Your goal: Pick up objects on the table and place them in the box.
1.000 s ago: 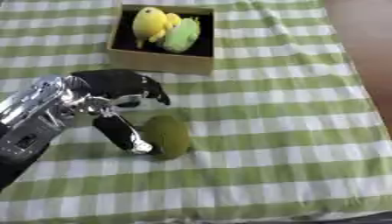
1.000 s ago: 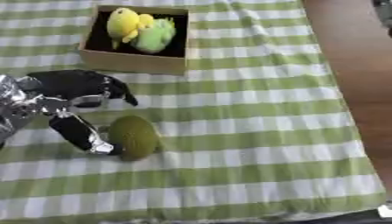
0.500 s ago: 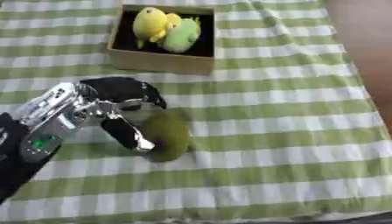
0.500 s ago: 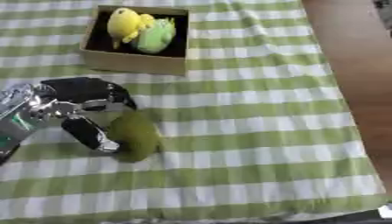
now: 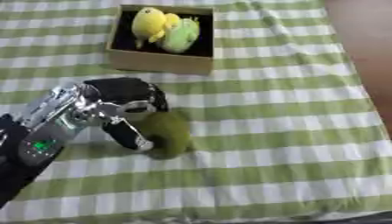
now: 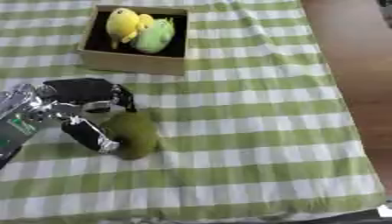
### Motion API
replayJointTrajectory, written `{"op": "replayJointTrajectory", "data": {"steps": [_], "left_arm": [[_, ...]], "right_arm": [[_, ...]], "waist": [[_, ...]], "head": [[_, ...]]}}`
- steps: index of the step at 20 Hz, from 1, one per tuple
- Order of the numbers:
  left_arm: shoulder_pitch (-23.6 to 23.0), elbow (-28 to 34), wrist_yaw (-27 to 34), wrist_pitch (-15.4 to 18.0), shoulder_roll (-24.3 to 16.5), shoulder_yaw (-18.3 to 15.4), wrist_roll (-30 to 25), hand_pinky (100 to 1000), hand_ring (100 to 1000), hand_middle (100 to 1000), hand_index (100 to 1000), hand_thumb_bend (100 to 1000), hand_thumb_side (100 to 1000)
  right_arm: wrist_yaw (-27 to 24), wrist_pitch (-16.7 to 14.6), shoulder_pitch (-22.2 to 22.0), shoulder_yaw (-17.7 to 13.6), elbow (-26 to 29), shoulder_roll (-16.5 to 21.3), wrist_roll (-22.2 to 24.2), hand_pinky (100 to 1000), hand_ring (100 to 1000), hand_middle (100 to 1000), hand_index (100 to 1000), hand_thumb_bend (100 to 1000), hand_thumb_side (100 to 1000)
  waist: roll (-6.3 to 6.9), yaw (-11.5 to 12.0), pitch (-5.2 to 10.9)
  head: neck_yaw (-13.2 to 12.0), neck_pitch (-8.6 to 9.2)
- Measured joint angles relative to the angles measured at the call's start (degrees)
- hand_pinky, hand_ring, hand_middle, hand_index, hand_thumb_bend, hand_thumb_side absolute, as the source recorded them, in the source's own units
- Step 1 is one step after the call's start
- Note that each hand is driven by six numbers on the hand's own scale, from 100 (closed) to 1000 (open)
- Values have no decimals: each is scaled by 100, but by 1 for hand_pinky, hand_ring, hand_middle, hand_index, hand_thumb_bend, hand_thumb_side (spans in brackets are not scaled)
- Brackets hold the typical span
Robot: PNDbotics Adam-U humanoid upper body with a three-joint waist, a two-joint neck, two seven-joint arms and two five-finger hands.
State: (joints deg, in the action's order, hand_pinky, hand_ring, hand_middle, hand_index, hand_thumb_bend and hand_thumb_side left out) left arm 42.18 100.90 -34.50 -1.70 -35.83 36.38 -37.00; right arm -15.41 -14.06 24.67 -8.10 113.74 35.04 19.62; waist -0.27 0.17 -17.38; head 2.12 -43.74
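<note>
I look down and find nothing to read here: no words, no numbers, no brand marks. The cardboard box [image 5: 157, 63] shows a plain side with no print I can make out. The striped cloth [image 5: 275, 109] carries only its green and white bands. On my left forearm [image 5: 42, 144] a small green light glows, but I cannot tell whether it forms any sign.

One open tan cardboard box [image 5: 157, 63] sits on the counter [image 5: 291, 131], which is covered by one green-and-white checked cloth. Two soft toys lie inside the box: one yellow plush toy [image 5: 151, 25] and one light green plush toy [image 5: 181, 36]. One round olive-green object [image 5: 167, 132] rests nearer than the box.
</note>
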Motion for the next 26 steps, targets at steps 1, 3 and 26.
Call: {"op": "replayJointTrajectory", "data": {"steps": [1,3,26], "left_arm": [[-5,134,33,-45,-44,-29,19,695,705,600,694,100,153],[-10,375,123,-157,-136,-101,45,629,648,552,650,100,204],[1739,-1041,1001,-191,299,-1205,1051,530,585,518,594,100,324]], "right_arm": [[0,0,-3,-1,0,0,0,1000,898,651,907,100,381],[0,2,-6,-5,0,0,-2,1000,898,651,907,100,381],[-34,-95,64,-32,0,7,-144,988,895,655,902,100,256]], "waist": [[0,4,0],[0,21,0],[0,-27,0]], "head": [[1,0],[2,0],[-23,6]]}}
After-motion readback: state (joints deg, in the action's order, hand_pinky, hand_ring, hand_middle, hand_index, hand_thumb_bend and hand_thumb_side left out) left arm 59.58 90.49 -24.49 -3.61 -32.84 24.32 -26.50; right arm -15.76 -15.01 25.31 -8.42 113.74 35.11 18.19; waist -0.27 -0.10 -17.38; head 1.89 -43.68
